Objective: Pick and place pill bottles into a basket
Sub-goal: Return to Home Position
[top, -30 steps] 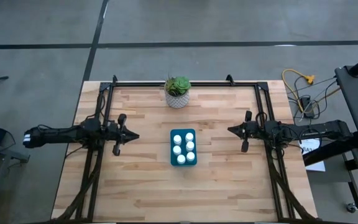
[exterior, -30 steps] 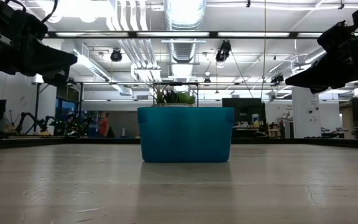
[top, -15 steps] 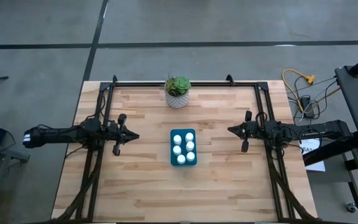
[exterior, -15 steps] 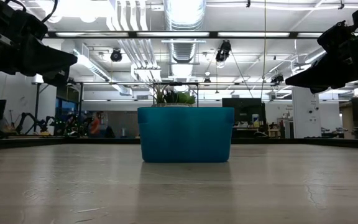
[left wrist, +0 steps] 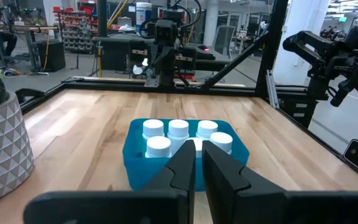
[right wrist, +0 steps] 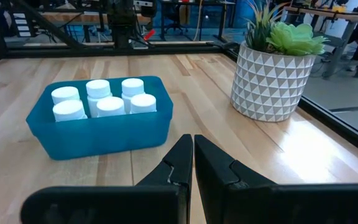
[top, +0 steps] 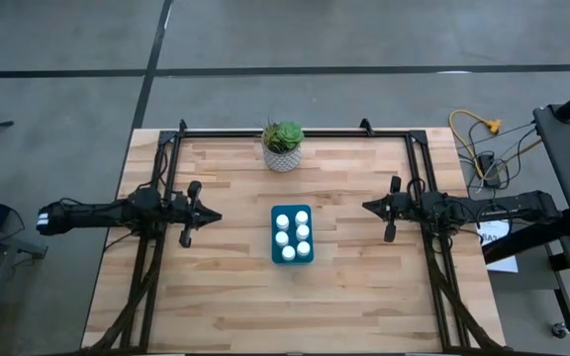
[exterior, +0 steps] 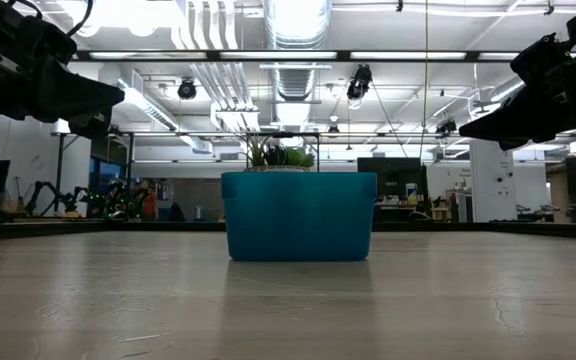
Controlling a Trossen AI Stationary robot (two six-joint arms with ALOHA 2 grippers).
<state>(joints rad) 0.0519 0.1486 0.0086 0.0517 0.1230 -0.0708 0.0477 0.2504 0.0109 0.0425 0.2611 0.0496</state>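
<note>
Still, almost nothing differs from a second ago: both arms, the basket and its load lie just as they did, and only a small figure of a person (exterior: 145, 203) in the room far behind, seen in the low view to the left of the basket, has shifted slightly. The small teal-blue rectangular plastic basket (exterior: 298, 215) sits on the pale wooden plank table (top: 364, 297). Inside the basket stand six tiny white cylindrical pill bottles (top: 282, 237) with round white caps, upright and packed in two rows of three. The left gripper (top: 214, 217) hangs above the table well to the left of the basket, pointing toward it. Its two dark fingers are drawn almost together with only a thin slit between them, and they hold nothing. The right gripper (top: 367, 207) hangs well to the right of the basket, also facing it, with its fingers pressed closed and empty. Beyond the basket, toward the far edge, stands a white pot with a raised triangle pattern holding a green succulent plant (top: 283, 146), apart from the basket. In the low view the basket hides the pot, and only the leaves show above its rim. A black metal frame (top: 295, 132) runs along the table's far edge behind the basket.
</note>
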